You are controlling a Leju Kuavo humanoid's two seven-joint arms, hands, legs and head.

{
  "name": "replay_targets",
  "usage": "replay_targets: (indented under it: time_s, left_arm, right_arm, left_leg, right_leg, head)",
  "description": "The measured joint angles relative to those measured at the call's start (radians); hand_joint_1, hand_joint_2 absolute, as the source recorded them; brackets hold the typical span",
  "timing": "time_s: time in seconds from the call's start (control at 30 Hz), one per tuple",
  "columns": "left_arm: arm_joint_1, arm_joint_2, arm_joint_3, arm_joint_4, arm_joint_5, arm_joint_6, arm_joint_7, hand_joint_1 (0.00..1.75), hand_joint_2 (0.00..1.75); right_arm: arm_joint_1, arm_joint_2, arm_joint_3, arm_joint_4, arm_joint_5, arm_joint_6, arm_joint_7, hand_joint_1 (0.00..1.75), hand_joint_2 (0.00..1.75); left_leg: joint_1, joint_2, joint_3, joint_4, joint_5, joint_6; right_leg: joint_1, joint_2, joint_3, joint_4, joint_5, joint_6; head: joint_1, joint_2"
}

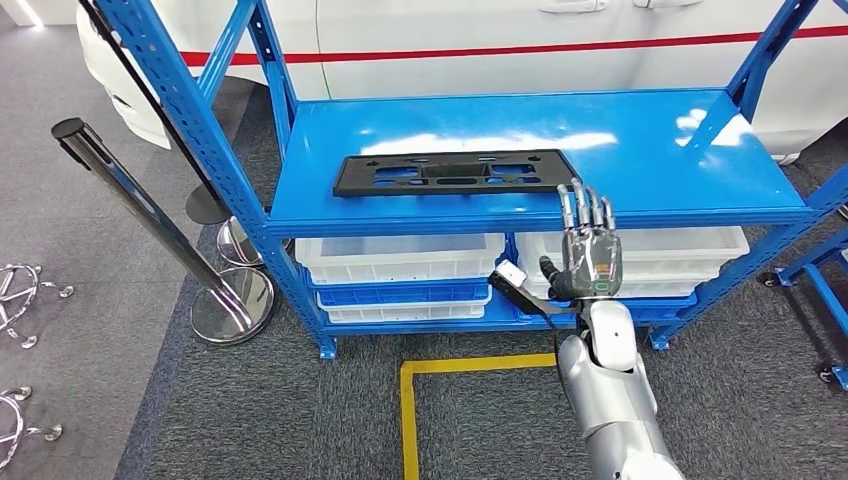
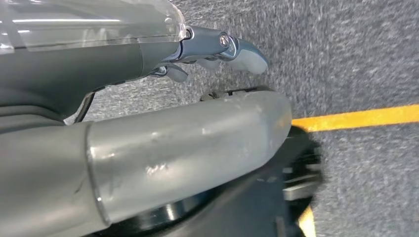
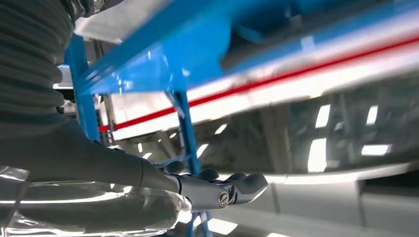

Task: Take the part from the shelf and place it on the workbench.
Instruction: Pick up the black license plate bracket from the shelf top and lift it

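Note:
A flat black plastic part [image 1: 455,172] with several cutouts lies on the blue shelf top [image 1: 640,150], near its front edge. My right hand [image 1: 589,245] is raised just in front of the shelf edge, to the right of the part's right end, fingers stretched upward and apart, holding nothing. In the right wrist view the right hand [image 3: 148,182] has its fingers extended toward the blue shelf frame [image 3: 183,123]. My left hand [image 2: 148,54] hangs over grey carpet with nothing in it, its fingers [image 2: 242,52] slightly bent.
White bins [image 1: 400,258] and blue trays sit on the lower shelf. A chrome stanchion post [image 1: 150,215] with round bases leans at the left. Yellow floor tape [image 1: 470,365] marks the carpet in front. A white car body [image 1: 520,40] stands behind the shelf.

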Motion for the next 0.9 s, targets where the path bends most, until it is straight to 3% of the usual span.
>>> replay_targets:
  time_s: [0.03, 0.07, 0.17, 0.23, 0.33, 0.4, 0.47, 0.5, 0.53, 0.57, 0.67, 0.73, 0.83, 0.9]
  left_arm:
    - [0.000, 0.000, -0.004, 0.000, -0.001, 0.001, 0.001, 0.00, 0.00]
    - [0.000, 0.000, -0.008, 0.000, -0.002, 0.002, 0.000, 0.00, 0.00]
    - [-0.002, 0.002, -0.017, 0.000, -0.008, 0.002, -0.007, 0.00, 0.00]
    - [-0.005, 0.003, -0.023, 0.000, -0.010, 0.003, -0.011, 0.00, 0.00]
    - [-0.006, 0.004, -0.028, 0.000, -0.013, 0.005, -0.013, 0.00, 0.00]
    - [-0.007, 0.003, -0.030, 0.000, -0.018, 0.007, -0.014, 0.00, 0.00]
    - [-0.010, 0.004, -0.032, 0.000, -0.024, 0.009, -0.015, 0.00, 0.00]
    - [-0.011, 0.004, -0.033, 0.000, -0.026, 0.009, -0.015, 0.00, 0.00]
    - [-0.012, 0.004, -0.034, 0.000, -0.028, 0.010, -0.015, 0.00, 0.00]
    - [-0.012, 0.004, -0.035, 0.000, -0.029, 0.010, -0.015, 0.00, 0.00]
    - [-0.012, 0.003, -0.038, 0.000, -0.034, 0.013, -0.015, 0.00, 0.00]
    - [-0.013, 0.003, -0.038, 0.000, -0.038, 0.015, -0.015, 0.00, 0.00]
    - [-0.014, 0.003, -0.039, 0.000, -0.041, 0.017, -0.015, 0.00, 0.00]
    - [-0.014, 0.003, -0.040, 0.000, -0.043, 0.017, -0.016, 0.00, 0.00]
  right_arm:
    - [0.003, 0.000, 0.005, 0.018, -0.002, 0.000, 0.003, 0.00, 1.75]
    - [0.006, 0.000, 0.009, 0.034, -0.005, 0.000, 0.005, 0.00, 1.75]
    - [0.001, 0.000, 0.016, 0.062, -0.014, 0.000, 0.007, 0.00, 1.75]
    - [-0.002, 0.000, 0.018, 0.077, -0.020, 0.000, 0.007, 0.00, 1.75]
    - [-0.004, 0.002, 0.019, 0.089, -0.027, 0.000, 0.000, 0.00, 1.75]
    - [-0.006, 0.003, 0.020, 0.092, -0.033, 0.000, -0.007, 0.00, 1.75]
    - [-0.003, 0.004, 0.020, 0.093, -0.036, 0.000, -0.016, 0.00, 1.75]
    - [0.000, 0.006, 0.020, 0.094, -0.038, 0.000, -0.021, 0.00, 1.75]
    - [0.003, 0.009, 0.020, 0.093, -0.039, 0.000, -0.026, 0.00, 1.75]
    - [0.004, 0.011, 0.020, 0.092, -0.040, 0.000, -0.032, 0.00, 1.75]
    - [0.003, 0.025, 0.017, 0.070, -0.055, -0.001, -0.067, 0.00, 1.75]
    - [0.002, 0.038, 0.011, 0.047, -0.063, -0.001, -0.093, 0.00, 1.75]
    - [0.000, 0.057, 0.002, 0.024, -0.061, -0.001, -0.115, 0.00, 1.75]
    - [-0.005, 0.070, -0.004, 0.014, -0.058, -0.001, -0.125, 0.00, 1.75]
  left_leg:
    - [0.000, 0.000, -0.006, 0.008, 0.009, 0.000]
    - [0.000, 0.000, 0.004, -0.018, 0.035, 0.003]
    - [-0.006, 0.000, 0.090, -0.207, 0.126, 0.021]
    - [-0.013, 0.000, 0.114, -0.262, 0.136, 0.029]
    - [-0.011, 0.000, 0.122, -0.280, 0.143, 0.039]
    - [-0.006, 0.002, 0.130, -0.294, 0.151, 0.047]
    - [-0.007, 0.002, 0.131, -0.295, 0.151, 0.051]
    - [-0.007, 0.002, 0.131, -0.294, 0.150, 0.051]
    - [-0.006, 0.002, 0.131, -0.292, 0.149, 0.051]
    - [-0.006, 0.001, 0.131, -0.290, 0.148, 0.050]
    - [-0.005, 0.000, 0.128, -0.270, 0.134, 0.037]
    - [-0.006, 0.000, 0.122, -0.258, 0.126, 0.025]
    - [-0.003, 0.000, 0.121, -0.252, 0.118, 0.011]
    - [0.000, 0.001, 0.098, -0.197, 0.082, 0.002]
  right_leg:
    - [0.001, 0.000, 0.000, 0.000, 0.000, 0.000]
    - [0.001, 0.001, 0.001, 0.001, -0.001, 0.000]
    - [0.003, 0.002, 0.002, 0.001, -0.002, 0.003]
    - [0.003, 0.001, -0.001, 0.001, -0.001, 0.012]
    - [0.001, 0.000, -0.003, 0.006, -0.007, 0.028]
    - [0.001, 0.001, -0.028, 0.064, -0.045, 0.036]
    - [-0.002, 0.001, -0.086, 0.186, -0.103, 0.041]
    - [-0.004, 0.001, -0.113, 0.239, -0.120, 0.044]
    - [-0.007, 0.001, -0.126, 0.264, -0.120, 0.047]
    - [-0.010, 0.001, -0.121, 0.251, -0.100, 0.050]
    - [-0.017, 0.001, -0.039, 0.078, -0.015, 0.052]
    - [-0.014, 0.003, -0.014, 0.023, -0.005, 0.043]
    - [-0.010, 0.006, -0.012, 0.020, -0.006, 0.023]
    - [-0.011, 0.005, -0.008, 0.015, -0.004, 0.011]
  head:
    - [0.000, 0.000]
    - [0.000, 0.000]
    - [0.000, 0.000]
    - [0.000, 0.000]
    - [0.000, 0.000]
    - [0.001, 0.000]
    - [0.001, 0.000]
    - [0.001, 0.000]
    - [0.001, 0.000]
    - [0.001, 0.000]
    - [0.001, 0.000]
    - [0.001, 0.000]
    - [0.001, 0.000]
    - [0.001, 0.000]
